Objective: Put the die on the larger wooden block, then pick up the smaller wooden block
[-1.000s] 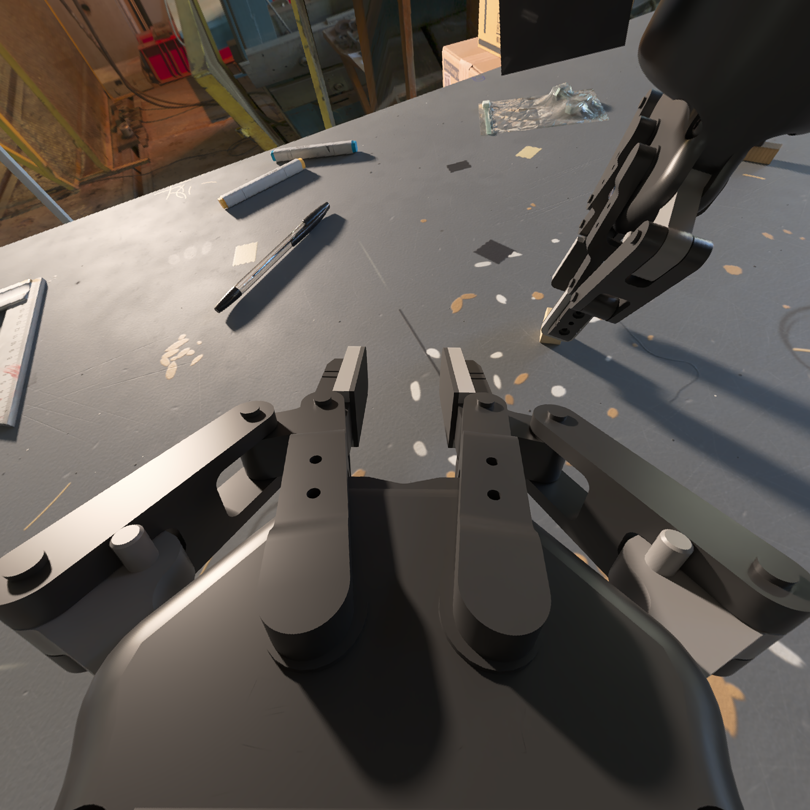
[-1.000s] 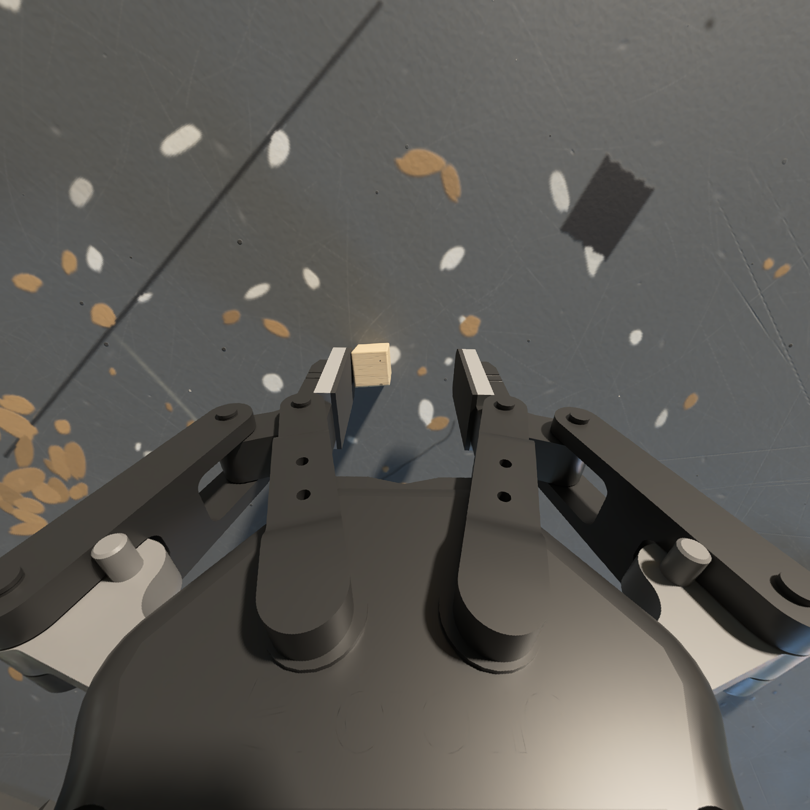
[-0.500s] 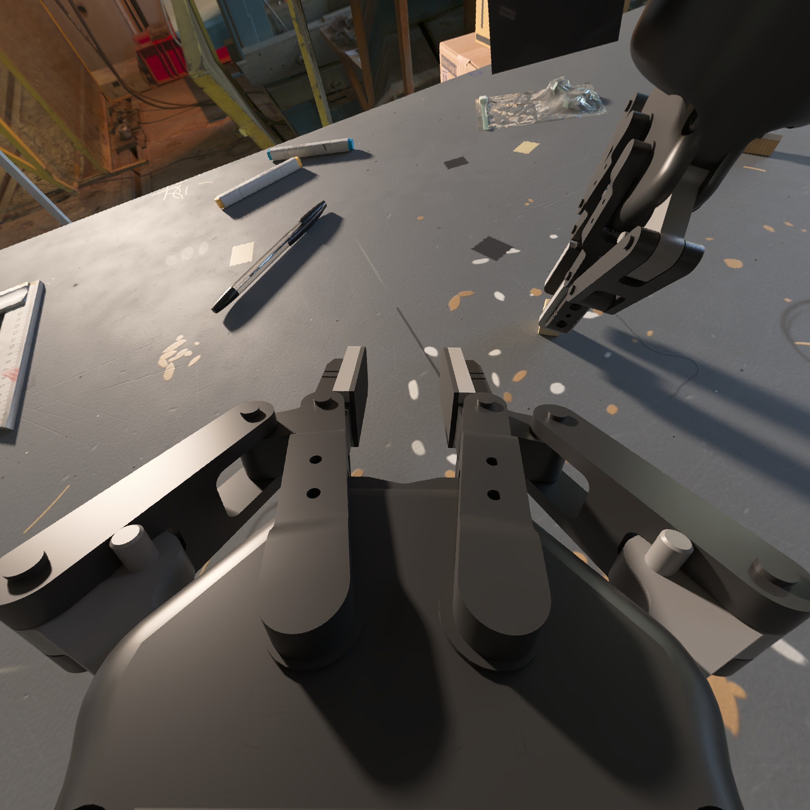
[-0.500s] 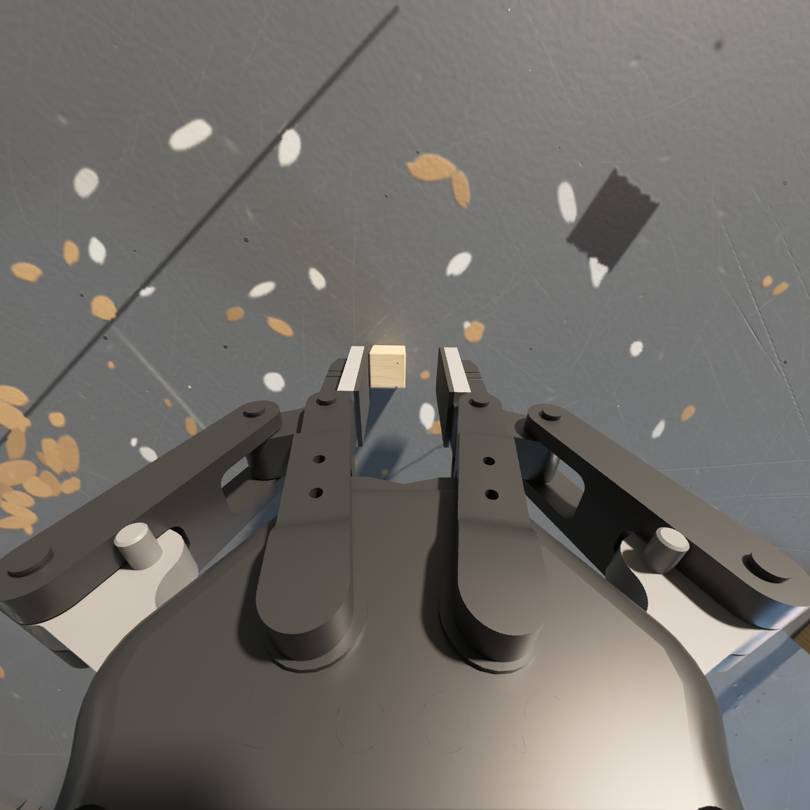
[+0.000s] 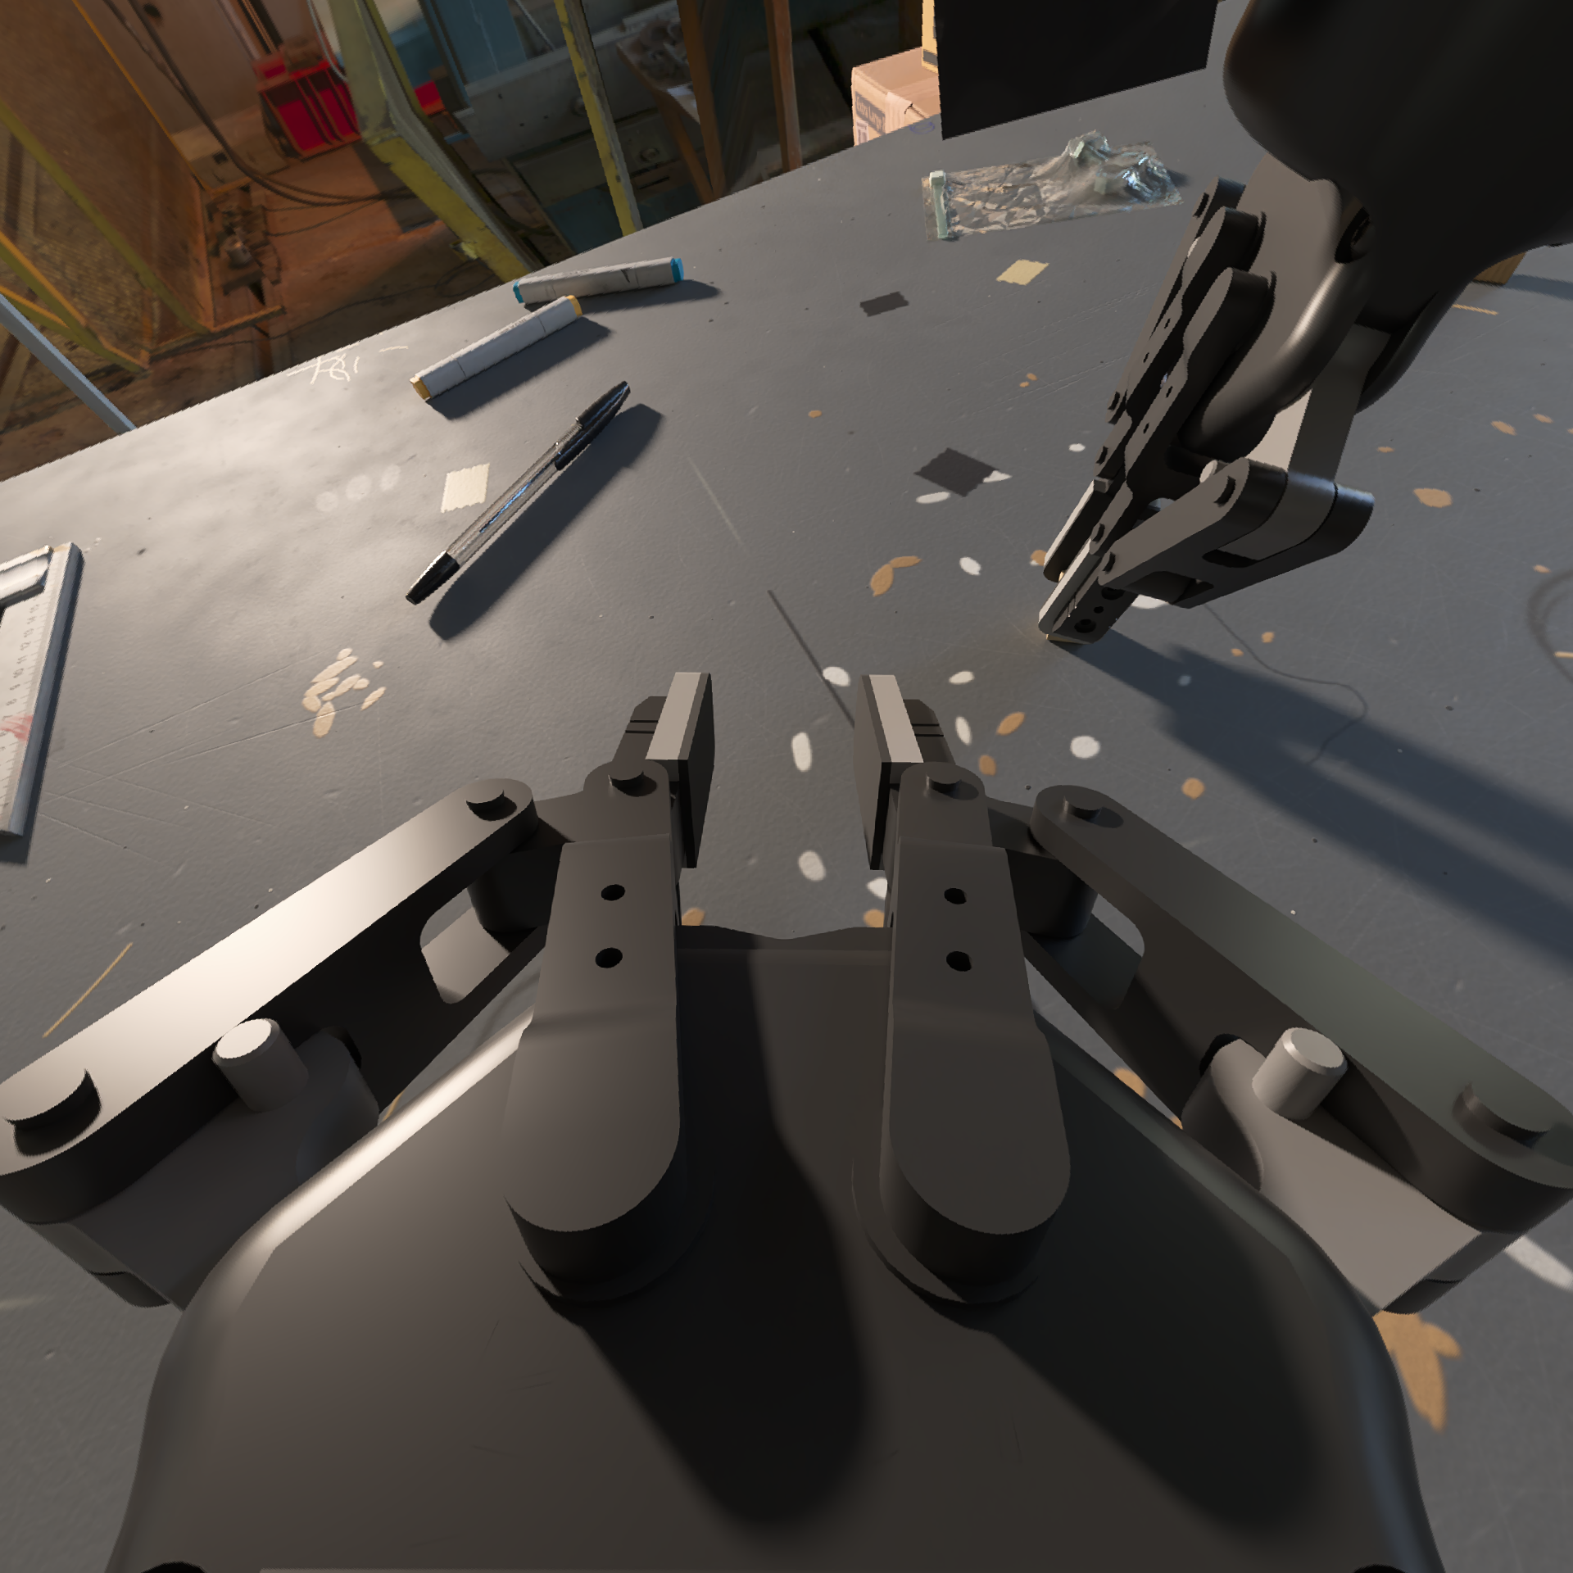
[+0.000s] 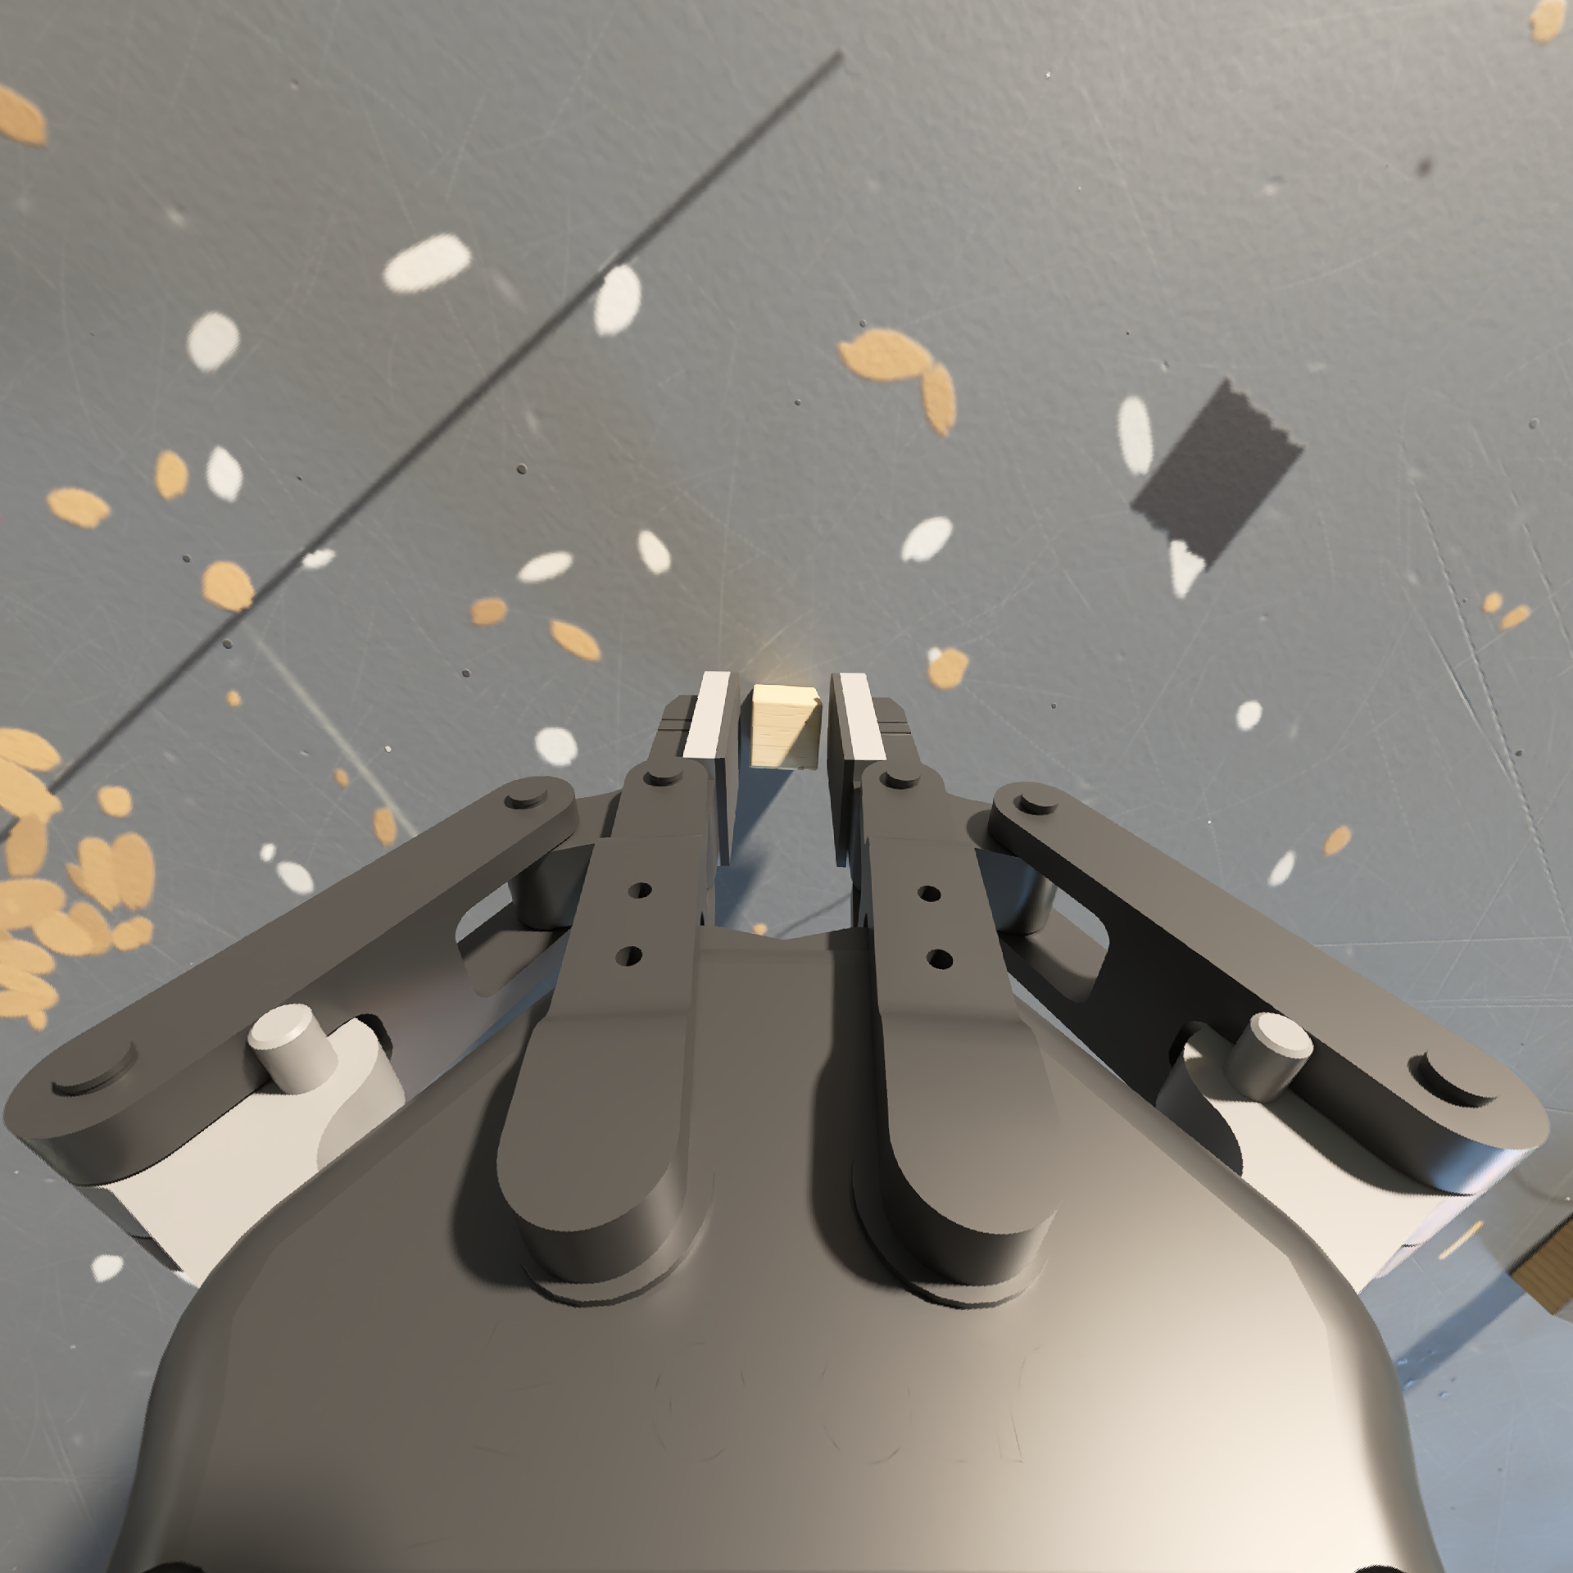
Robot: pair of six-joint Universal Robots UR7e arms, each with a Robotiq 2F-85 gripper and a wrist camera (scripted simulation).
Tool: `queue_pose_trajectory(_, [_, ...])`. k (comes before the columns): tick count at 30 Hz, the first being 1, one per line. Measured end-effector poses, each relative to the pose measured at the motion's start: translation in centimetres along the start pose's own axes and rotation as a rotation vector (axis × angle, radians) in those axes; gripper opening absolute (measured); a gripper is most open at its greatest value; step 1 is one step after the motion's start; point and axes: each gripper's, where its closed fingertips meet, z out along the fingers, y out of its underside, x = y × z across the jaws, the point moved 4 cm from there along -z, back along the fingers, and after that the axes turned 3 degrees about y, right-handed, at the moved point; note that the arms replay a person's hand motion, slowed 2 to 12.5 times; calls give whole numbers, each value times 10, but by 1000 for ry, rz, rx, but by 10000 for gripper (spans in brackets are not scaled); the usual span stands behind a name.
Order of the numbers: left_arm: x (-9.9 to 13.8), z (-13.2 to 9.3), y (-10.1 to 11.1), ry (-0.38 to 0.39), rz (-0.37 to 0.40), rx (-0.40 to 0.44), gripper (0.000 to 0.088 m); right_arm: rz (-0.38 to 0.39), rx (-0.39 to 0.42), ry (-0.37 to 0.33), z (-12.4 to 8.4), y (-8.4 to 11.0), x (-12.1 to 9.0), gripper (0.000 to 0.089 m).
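Observation:
The smaller wooden block [image 6: 785, 728], a pale cube, sits on the grey table [image 6: 1106, 213] between the fingertips of my right gripper [image 6: 781, 723]. The jaws stand narrowly apart, with a slim gap on each side of the block. From the left wrist view the right gripper [image 5: 1074, 626] points down with its tips at the table. My left gripper [image 5: 785, 740] is part open and empty above the table. A brown wooden corner [image 6: 1551, 1277] at the right edge may be the larger block. The die is not in view.
A black pen [image 5: 519, 494], two markers [image 5: 498, 345] [image 5: 596, 277], a metal square ruler [image 5: 34, 681] and a clear plastic bag [image 5: 1047, 191] lie on the far part of the table. The table's far edge runs behind them. Paint flecks and a dark tape patch [image 6: 1217, 477] mark the surface.
The right gripper's jaws have closed in from wide apart to just either side of the small block, and it has stayed at about the same height. The left gripper has stayed as it was.

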Motion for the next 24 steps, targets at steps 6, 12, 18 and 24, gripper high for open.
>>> queue_pose_trajectory(6, [0,1,1,1,1,-2,303,-27,3,1,-1,0,-4,145])
queue_pose_trajectory(12, [0,1,1,1,0,-5,303,-55,12,10,-2,-1,-7,139])
queue_pose_trajectory(18, [0,2,2,3,-2,-9,303,-76,23,15,-5,-1,-10,139])
queue_pose_trajectory(24, [0,3,3,5,-3,-14,303,-84,36,0,-8,-1,-12,140])
